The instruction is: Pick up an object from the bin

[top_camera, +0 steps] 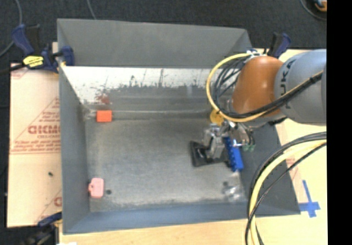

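The arm (264,87) is leaning in from the right, its jaws hanging just over a small black block (199,155) right of centre on the bin (148,150) floor. Apart or together, I cannot tell. An orange cube (104,116) is sitting upper left.

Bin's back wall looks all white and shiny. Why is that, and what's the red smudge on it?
Camera view: strong light glares off the bin's back wall, washing a band of it pale; the reddish smudge just above the orange block is likely that block's reflection in the metal; the bin's floor is lit evenly, a duller grey.
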`<action>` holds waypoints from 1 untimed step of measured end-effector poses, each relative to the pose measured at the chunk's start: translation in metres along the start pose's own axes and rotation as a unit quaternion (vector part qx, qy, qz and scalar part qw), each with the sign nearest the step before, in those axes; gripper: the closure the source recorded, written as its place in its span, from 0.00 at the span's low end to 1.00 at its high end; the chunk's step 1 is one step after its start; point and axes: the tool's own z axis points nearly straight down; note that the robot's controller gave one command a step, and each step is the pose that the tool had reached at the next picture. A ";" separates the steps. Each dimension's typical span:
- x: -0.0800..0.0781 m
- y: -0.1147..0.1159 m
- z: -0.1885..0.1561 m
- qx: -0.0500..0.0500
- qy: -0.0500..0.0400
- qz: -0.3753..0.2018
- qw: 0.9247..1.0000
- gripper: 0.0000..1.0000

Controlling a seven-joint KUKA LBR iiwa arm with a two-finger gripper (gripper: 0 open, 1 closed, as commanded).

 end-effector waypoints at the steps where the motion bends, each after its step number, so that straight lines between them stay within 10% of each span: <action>1: 0.006 -0.002 0.000 0.001 -0.004 -0.001 1.000 1.00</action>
